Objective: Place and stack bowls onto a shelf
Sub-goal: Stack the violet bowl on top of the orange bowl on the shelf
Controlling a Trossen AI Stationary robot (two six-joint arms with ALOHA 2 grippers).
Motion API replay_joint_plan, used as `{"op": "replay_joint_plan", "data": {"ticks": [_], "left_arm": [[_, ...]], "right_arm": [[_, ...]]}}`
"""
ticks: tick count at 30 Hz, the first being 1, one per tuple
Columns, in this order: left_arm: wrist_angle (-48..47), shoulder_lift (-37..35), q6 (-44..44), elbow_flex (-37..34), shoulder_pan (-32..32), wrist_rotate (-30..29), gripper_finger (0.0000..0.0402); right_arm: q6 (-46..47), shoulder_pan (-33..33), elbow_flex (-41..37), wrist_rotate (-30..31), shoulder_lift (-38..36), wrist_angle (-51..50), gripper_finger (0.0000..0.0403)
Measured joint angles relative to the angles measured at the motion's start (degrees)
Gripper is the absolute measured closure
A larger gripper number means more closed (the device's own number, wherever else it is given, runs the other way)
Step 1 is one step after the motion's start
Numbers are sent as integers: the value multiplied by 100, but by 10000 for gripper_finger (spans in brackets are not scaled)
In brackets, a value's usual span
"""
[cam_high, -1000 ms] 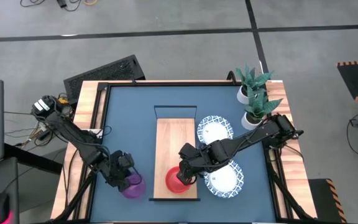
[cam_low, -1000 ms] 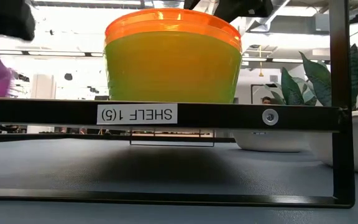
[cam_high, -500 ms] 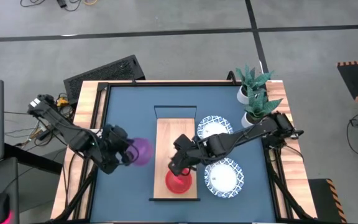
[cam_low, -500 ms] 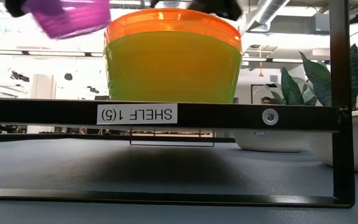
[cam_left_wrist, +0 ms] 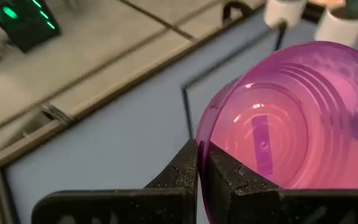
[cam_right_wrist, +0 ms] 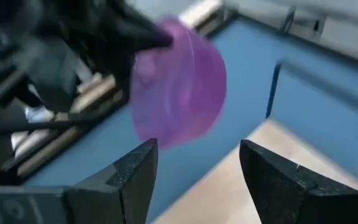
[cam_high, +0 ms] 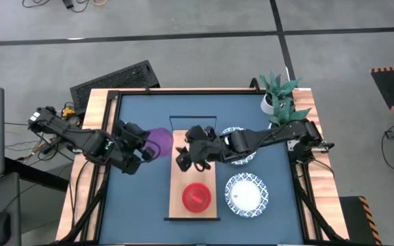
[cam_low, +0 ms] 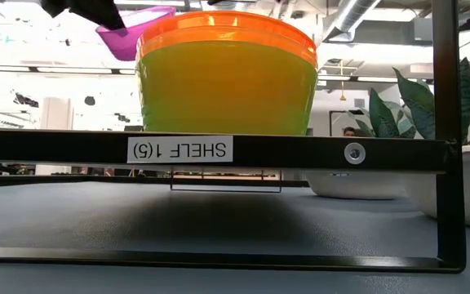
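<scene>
My left gripper [cam_high: 148, 146] is shut on a translucent purple bowl [cam_high: 160, 141], held in the air just left of the shelf [cam_high: 195, 175], a light-wood board. The low view shows the bowl [cam_low: 134, 29] tilted, up beside a stack of bowls [cam_low: 227, 77]: red on top [cam_high: 197, 197], yellow below. The stack stands on the shelf's near end. My right gripper [cam_high: 183, 159] hovers open over the middle of the shelf with nothing between its fingers [cam_right_wrist: 135, 177]. It looks at the purple bowl [cam_right_wrist: 179, 87]. My left gripper pinches the purple bowl's rim [cam_left_wrist: 201, 138] between its two fingers [cam_left_wrist: 185, 167], at one spot on the edge. It comes slanting down from the table's left. The bowl is lifted clear of table and shelf and tipped on its side.
Two white dishes with blue rims lie right of the shelf, one [cam_high: 246, 193] near and one [cam_high: 238, 140] farther back, partly under my right arm. Two potted plants [cam_high: 279, 102] stand at the far right corner. The shelf's black frame [cam_low: 300, 152] fills the low view.
My left gripper has lifted the purple bowl off the table's near left part. It has carried the bowl up and toward the far edge and the shelf, tipping it on the way. My right gripper, open throughout, has risen from the red bowl and gone toward the far edge.
</scene>
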Motion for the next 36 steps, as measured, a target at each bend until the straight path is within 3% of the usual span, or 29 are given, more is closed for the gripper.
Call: {"op": "replay_joint_plan", "data": {"ticks": [10, 24, 36], "left_arm": [[697, 0, 1117, 0, 395, -431, 401], [1066, 0, 2085, 0, 1058, -382, 401], [1937, 2, 3089, 0, 1157, -314, 401]], "right_arm": [[-704, -480, 269, 302, 0, 38, 149], [-1017, -602, 265, 348, 74, 34, 149], [-1040, -744, 265, 356, 73, -110, 149]]}}
